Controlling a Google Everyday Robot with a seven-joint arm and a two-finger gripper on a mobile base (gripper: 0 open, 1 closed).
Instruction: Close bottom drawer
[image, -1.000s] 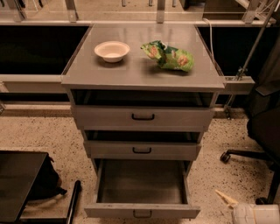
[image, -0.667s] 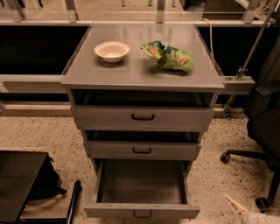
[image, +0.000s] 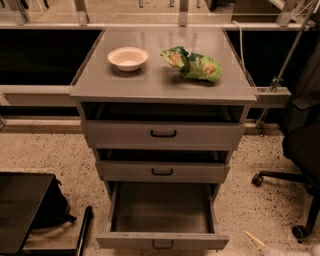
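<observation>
The bottom drawer of the grey three-drawer cabinet is pulled far out toward me. Its inside is empty and its small dark handle sits at the middle of the front, near the lower edge of the view. My gripper shows only as a pale tip at the bottom right, over the floor just right of the drawer's front corner and apart from it. The middle drawer and top drawer each stand slightly out.
A white bowl and a green snack bag lie on the cabinet top. A black office chair stands at the right. A dark case and bag sit at the lower left on the speckled floor.
My gripper has sunk toward the bottom right edge, so less of it shows now. The drawers have not moved.
</observation>
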